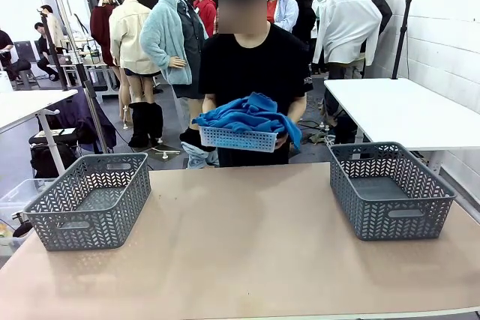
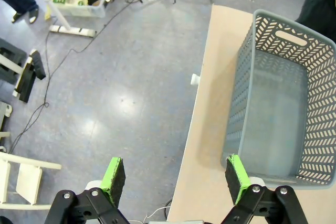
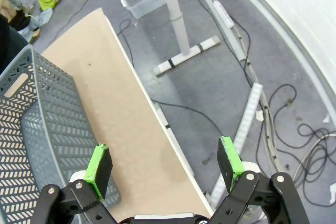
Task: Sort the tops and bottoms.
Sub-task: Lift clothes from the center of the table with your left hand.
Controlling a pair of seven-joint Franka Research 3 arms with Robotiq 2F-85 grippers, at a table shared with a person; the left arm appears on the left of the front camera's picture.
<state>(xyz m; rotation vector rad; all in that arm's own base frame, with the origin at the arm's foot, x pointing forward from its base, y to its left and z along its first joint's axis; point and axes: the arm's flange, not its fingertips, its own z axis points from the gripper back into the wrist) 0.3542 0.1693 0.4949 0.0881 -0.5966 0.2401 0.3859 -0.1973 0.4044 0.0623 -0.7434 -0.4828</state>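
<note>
Your left gripper (image 2: 176,174) hangs released, jaws wide and empty, over the left edge of the table (image 1: 240,260), with the floor below one pad and the left grey basket (image 2: 283,103) just beside the other. That basket sits at the far-left corner of the table and looks empty.

At the far middle, a person (image 1: 251,65) holds a small blue tray (image 1: 238,138) off the table. The blue tops (image 1: 251,112) are heaped in it and spill over its right side. You cannot pick out any bottoms in the heap.

The right grey basket (image 1: 390,189) at the right also looks empty. Your right gripper (image 3: 164,162) is released and empty too, hanging over the table's right edge beside that basket.

Sorting has not begun. You are likely waiting for the tray to be set down. After that, reach one arm to the middle, pinch a single garment off the top and lift it clear before choosing a basket.
</note>
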